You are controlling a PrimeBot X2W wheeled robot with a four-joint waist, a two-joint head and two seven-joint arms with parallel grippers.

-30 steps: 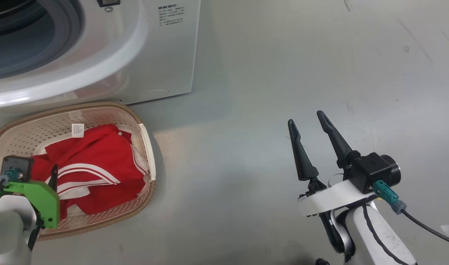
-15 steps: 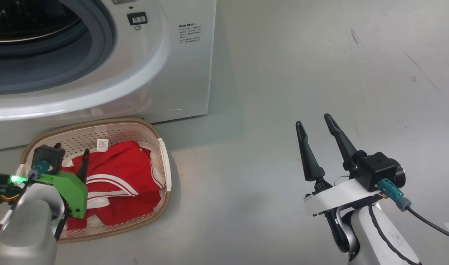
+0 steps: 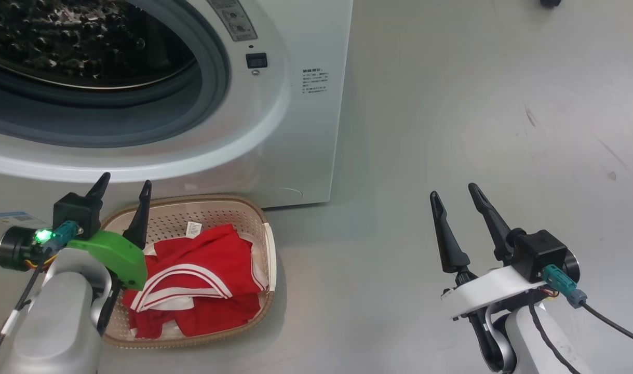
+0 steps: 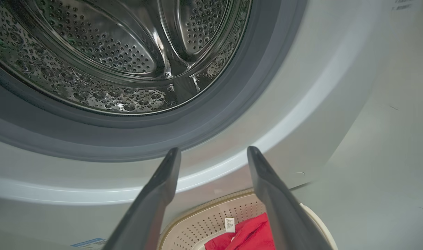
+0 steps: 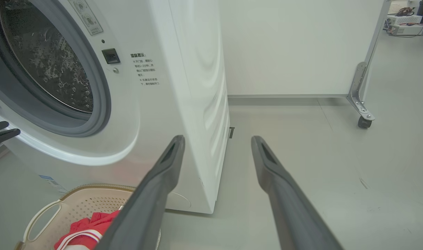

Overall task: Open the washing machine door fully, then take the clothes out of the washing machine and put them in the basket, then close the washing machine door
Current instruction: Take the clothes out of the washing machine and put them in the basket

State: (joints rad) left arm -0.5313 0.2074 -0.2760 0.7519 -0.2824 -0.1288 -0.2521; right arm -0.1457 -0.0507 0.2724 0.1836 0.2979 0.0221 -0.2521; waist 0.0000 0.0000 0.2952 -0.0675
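Note:
The white washing machine (image 3: 306, 130) stands with its round opening uncovered, and its steel drum (image 4: 110, 52) looks empty. The washing machine door is out of view. On the floor in front of the machine sits the cream basket (image 3: 267, 259), holding the red clothes (image 3: 197, 280) with white stripes. My left gripper (image 3: 126, 179) is open and empty above the basket's left end, pointing at the machine's lower front rim; its own view shows it as the left gripper (image 4: 214, 149). My right gripper (image 3: 453, 190) hangs open and empty over bare floor to the right, seen also as the right gripper (image 5: 218, 138).
Grey floor (image 3: 451, 104) stretches wide to the right of the machine. A white wall panel stands behind, with a caster leg (image 5: 362, 118) at its right end. A small blue label (image 3: 7, 217) is on the machine's lower left front.
The head camera has swung, bringing more of the drum into view. My left gripper has risen from inside the basket to above its left end. Both grippers stay open.

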